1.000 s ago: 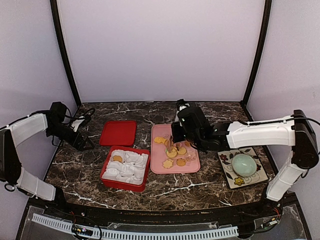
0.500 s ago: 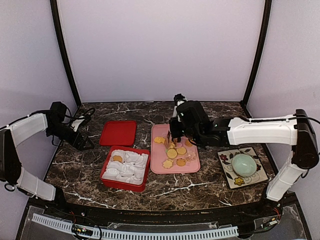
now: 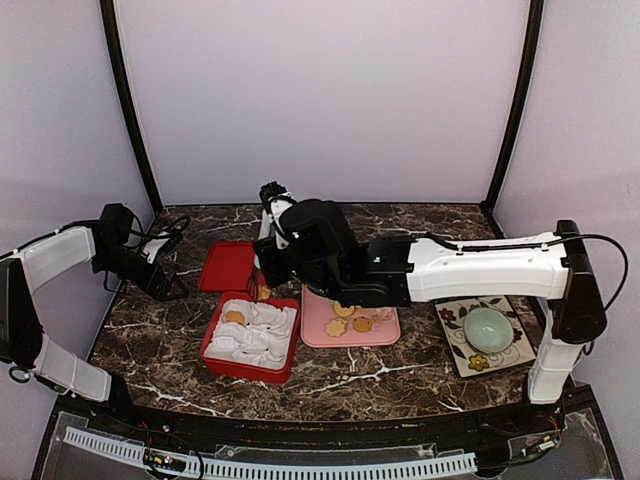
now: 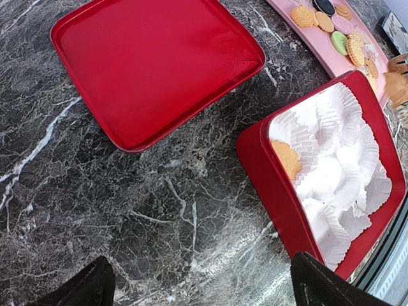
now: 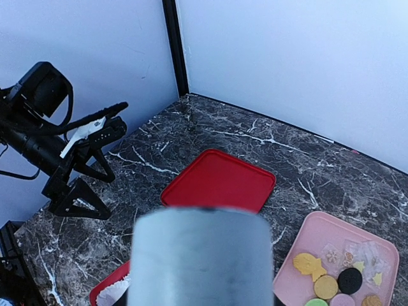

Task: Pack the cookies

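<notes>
Several cookies [image 3: 350, 318] lie on the pink tray [image 3: 315, 336]; the right wrist view shows yellow ones and a black round [image 5: 349, 279] there. One golden cookie [image 3: 234, 317] rests in the red box [image 3: 245, 370], which is lined with white paper cups. My right gripper [image 3: 263, 288] hangs over the box's far edge, shut on a golden cookie [image 4: 399, 86]. In its own wrist view a blurred grey cylinder [image 5: 201, 255] hides the fingers. My left gripper [image 4: 204, 280] stands wide open and holds nothing, low over the marble left of the box.
The red lid [image 3: 232, 265] lies flat behind the box. A pale green bowl [image 3: 487, 330] sits on a flowered plate [image 3: 455, 345] at the right. Black corner posts and pale walls close in the table. The right arm stretches across the tray.
The right arm has swung left from the pink tray to the red box's far edge, its gripper closing slightly. The left arm has not moved.
</notes>
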